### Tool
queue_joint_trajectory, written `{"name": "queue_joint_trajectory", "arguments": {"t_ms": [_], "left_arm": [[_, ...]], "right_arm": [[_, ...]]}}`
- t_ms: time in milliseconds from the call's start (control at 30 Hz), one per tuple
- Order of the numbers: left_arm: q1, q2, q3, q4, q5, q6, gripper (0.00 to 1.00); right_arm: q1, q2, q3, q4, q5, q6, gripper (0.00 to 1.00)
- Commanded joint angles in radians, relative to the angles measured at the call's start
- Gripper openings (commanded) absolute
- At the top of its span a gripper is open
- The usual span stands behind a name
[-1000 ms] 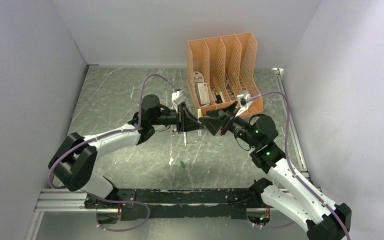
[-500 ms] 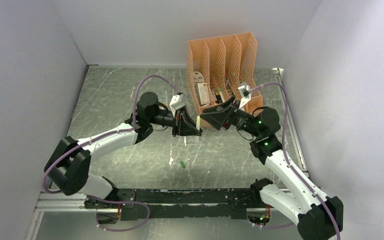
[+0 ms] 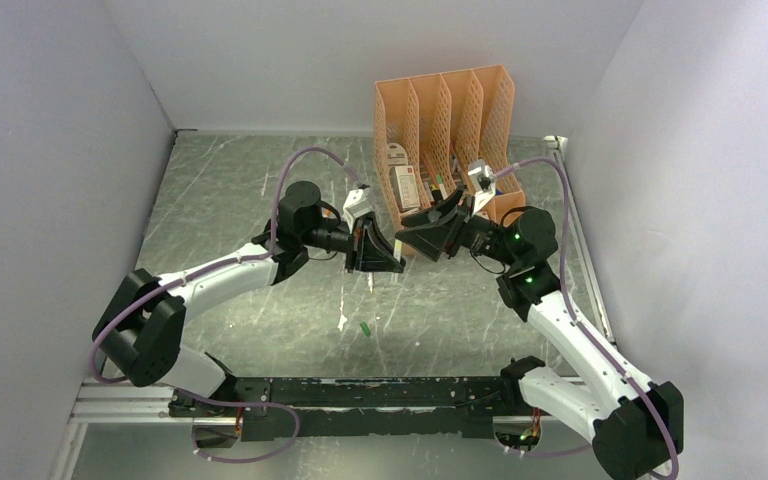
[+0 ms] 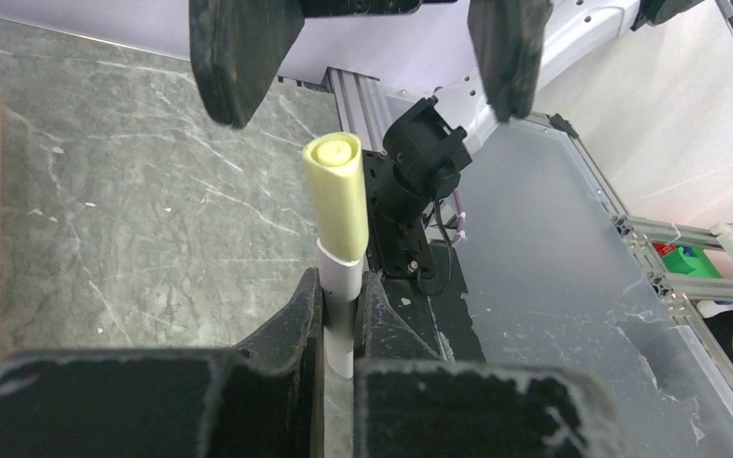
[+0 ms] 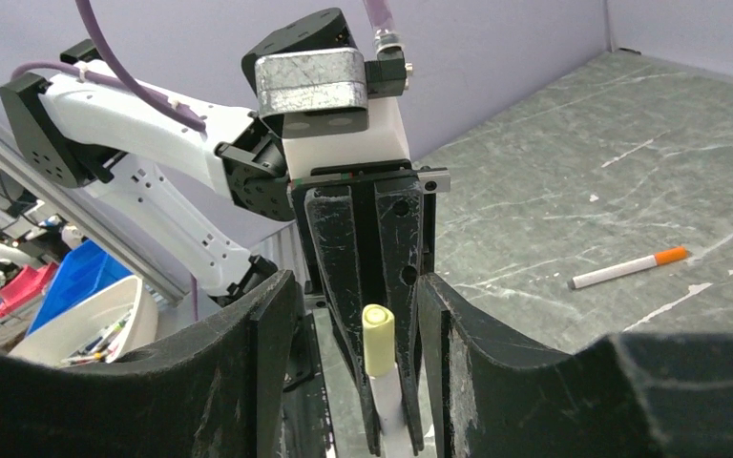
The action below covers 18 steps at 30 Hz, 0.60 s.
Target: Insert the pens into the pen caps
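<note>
Step in hand: bringing the right pincer to the cap on one pen in mid-air, at the centre of the top view. This looks like the tail of the insertion, not its start.
Left pincer: the left pincer is closed tight on the white-barrelled pen, gripping low on the barrel. The capped end sticks out towards the other arm.
Cap: a pale yellow cap sits on the free end of that pen. It appears pushed down to a shoulder on the barrel, though I cannot tell if it has clicked home.
Right pincer: the right pincer stands part open and holds nothing. Its fingers flank the cap, with a gap showing on both sides.
Other pens: an orange-tipped pen lies flat on the desk, at the right of the right wrist view and well apart from both arms.
Loose cap: a green cap lies on the desk below centre in the top view, well away from the arm bases. A small white piece lies just beside it, too small to name.
Organiser: the peach lattice organiser stands at the upper middle of the top view, behind the right pincer.
Next move, as I judge it: if the cap is not seated, the right pincer must close on it and push straight along the barrel. Otherwise the right pincer backs off, the capped pen is put down, and the next pen and cap are fetched.
What that calls for: keeping the two pincers in line, because a push off-axis would tilt the slim pen in its grip.
</note>
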Motion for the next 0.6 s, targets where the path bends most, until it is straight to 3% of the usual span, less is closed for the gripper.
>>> {"name": "queue_joint_trajectory", "arguments": {"t_ms": [0, 333, 567], "left_arm": [[0.003, 0.014, 0.024, 0.082, 0.031, -0.061, 0.07], [-0.006, 0.055, 0.018, 0.164, 0.008, -0.124, 0.07], [-0.007, 0.068, 0.033, 0.150, -0.021, -0.128, 0.07]], "right_arm": [[0.004, 0.017, 0.010, 0.011, -0.023, -0.042, 0.49], [0.037, 0.036, -0.006, 0.009, -0.009, -0.065, 0.45], [0.044, 0.041, -0.010, -0.012, -0.002, -0.088, 0.33]]}}
